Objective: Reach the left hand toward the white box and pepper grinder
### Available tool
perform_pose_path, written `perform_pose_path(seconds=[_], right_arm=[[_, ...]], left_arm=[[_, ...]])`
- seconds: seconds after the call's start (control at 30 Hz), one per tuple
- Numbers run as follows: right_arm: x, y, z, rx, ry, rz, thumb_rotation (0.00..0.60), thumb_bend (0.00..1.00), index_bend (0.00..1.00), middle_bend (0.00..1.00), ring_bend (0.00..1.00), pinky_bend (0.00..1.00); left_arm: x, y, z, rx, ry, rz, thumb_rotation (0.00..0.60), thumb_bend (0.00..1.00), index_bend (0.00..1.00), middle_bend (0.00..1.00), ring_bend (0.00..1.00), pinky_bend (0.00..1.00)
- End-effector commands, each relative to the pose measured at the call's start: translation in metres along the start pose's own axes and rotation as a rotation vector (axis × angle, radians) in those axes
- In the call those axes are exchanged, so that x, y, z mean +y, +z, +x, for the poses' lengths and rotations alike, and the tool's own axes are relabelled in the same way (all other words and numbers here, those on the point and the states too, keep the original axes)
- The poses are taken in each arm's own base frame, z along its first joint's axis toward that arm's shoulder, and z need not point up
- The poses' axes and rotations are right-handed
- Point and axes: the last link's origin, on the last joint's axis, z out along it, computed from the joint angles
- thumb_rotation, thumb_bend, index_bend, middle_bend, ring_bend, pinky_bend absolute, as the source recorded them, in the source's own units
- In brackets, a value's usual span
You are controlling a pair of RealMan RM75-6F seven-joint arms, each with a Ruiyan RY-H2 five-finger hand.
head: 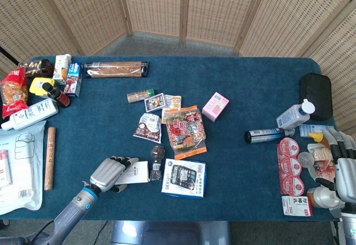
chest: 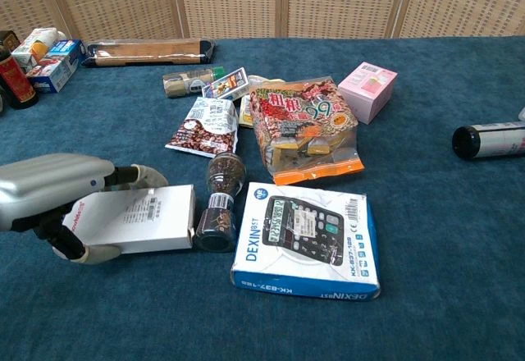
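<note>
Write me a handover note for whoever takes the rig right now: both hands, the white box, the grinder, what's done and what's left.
Left hand: at the white box, fingers over its top edge and thumb under its near edge; the box looks tilted up off the cloth, so it appears gripped.
Right hand: at the table's right edge among the small items there, holding nothing that I can see.
Grinder: lies on its side, touching the box's right end, just left of the calculator box.
Done: the reach to the box.
Left: the left hand is not on the grinder yet; confirm the grip before moving.
</note>
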Motion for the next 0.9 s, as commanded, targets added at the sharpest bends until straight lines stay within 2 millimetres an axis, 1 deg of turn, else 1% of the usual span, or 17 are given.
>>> perform_pose_path(seconds=[0.03, 0.17, 0.23, 0.27, 0.4, 0.6, 0.7, 0.8, 0.9], right_arm=[[-0.001, 0.001, -0.001, -0.004, 0.001, 0.002, 0.592, 0.32, 0.0, 0.07, 0.0, 0.0], [-0.002, 0.003, -0.004, -0.008, 0.006, 0.007, 0.591, 0.32, 0.0, 0.07, 0.0, 0.0], [-0.003, 0.003, -0.004, -0.01, 0.008, 0.01, 0.589, 0.32, 0.0, 0.07, 0.0, 0.0], [-0.003, 0.003, -0.004, -0.009, 0.01, 0.012, 0.59, 0.32, 0.0, 0.07, 0.0, 0.0], [-0.002, 0.001, -0.004, -0.006, 0.016, 0.011, 0.589, 0.32, 0.0, 0.07, 0.0, 0.0], [0.004, -0.002, -0.005, -0.002, 0.021, -0.003, 0.587, 0.32, 0.0, 0.07, 0.0, 0.0], [0.006, -0.002, -0.008, -0.001, 0.032, -0.008, 0.588, 0.32, 0.0, 0.07, 0.0, 0.0], [0.008, -0.002, -0.012, -0.009, 0.04, -0.012, 0.59, 0.32, 0.0, 0.07, 0.0, 0.0], [0.008, -0.001, -0.015, -0.017, 0.039, -0.011, 0.588, 0.32, 0.0, 0.07, 0.0, 0.0]], left_arm=[[-0.005, -0.005, 0.021, 0.063, -0.034, 0.009, 0.6, 0.37, 0.44, 0.54, 0.71, 0.6], [-0.009, -0.009, 0.053, 0.155, -0.063, 0.003, 0.6, 0.37, 0.44, 0.54, 0.71, 0.59], [-0.009, -0.009, 0.072, 0.207, -0.068, -0.008, 0.6, 0.37, 0.44, 0.54, 0.7, 0.59], [-0.008, -0.009, 0.083, 0.239, -0.066, -0.015, 0.6, 0.37, 0.43, 0.54, 0.7, 0.59], [-0.003, -0.005, 0.117, 0.325, -0.07, -0.039, 0.6, 0.37, 0.43, 0.54, 0.7, 0.58], [0.004, -0.003, 0.164, 0.465, -0.094, -0.058, 0.6, 0.37, 0.43, 0.54, 0.7, 0.58], [0.004, -0.006, 0.181, 0.533, -0.123, -0.059, 0.6, 0.37, 0.43, 0.54, 0.7, 0.57], [0.002, -0.009, 0.19, 0.558, -0.138, -0.056, 0.6, 0.37, 0.43, 0.54, 0.7, 0.57], [0.0, -0.011, 0.194, 0.572, -0.131, -0.054, 0.6, 0.37, 0.43, 0.53, 0.7, 0.57]])
